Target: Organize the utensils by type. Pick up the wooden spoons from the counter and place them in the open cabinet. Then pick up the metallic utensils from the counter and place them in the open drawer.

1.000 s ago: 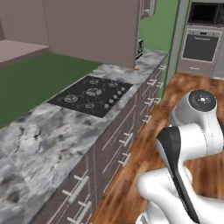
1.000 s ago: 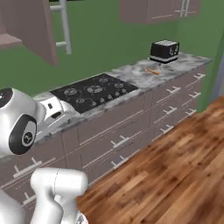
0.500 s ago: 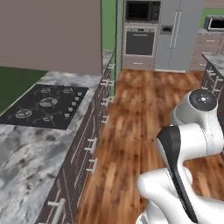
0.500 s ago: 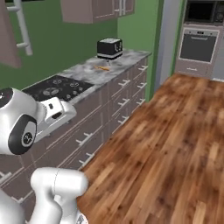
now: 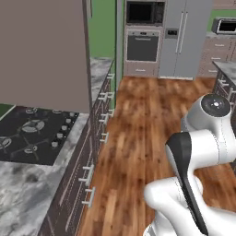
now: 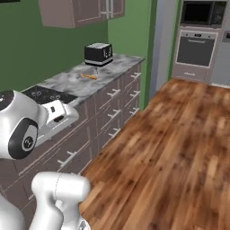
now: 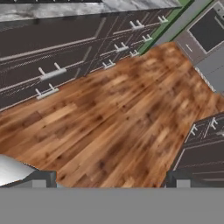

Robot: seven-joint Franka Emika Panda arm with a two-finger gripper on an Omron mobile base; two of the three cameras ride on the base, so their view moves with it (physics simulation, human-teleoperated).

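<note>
White arm with dark joints [image 5: 198, 152] is sitting folded over the base, well back from the long grey-and-white marbled stone counter [image 6: 76, 81]. In the hand view the claw [image 7: 111, 179] is pointing down at the brown wooden plank floor [image 7: 113, 113]; its two dark finger tips [image 7: 43, 178] are standing wide apart at the lower corners, fully open, nothing between them, gripping nothing.

Right base view: a small orange utensil [image 6: 89, 76] is lying flat on the counter, just in front of the black boxy toaster [image 6: 99, 54] near the counter's far end. Too small to tell which utensil it is, or whether more than one is lying there. Black gas hob [image 6: 47, 95] is sitting in the counter nearer the robot. Mauve-brown drawer fronts [image 6: 108, 105] with pale bar handles are running below the counter; all the ones in view are looking closed.

Left base view: a large mauve-brown upper cabinet panel [image 5: 44, 50] is hanging over the hob [image 5: 30, 138], hiding most of the counter's far stretch. Built-in oven with microwave above [image 5: 144, 34] and a grey fridge [image 5: 184, 37] are standing at the far end of the room.
</note>
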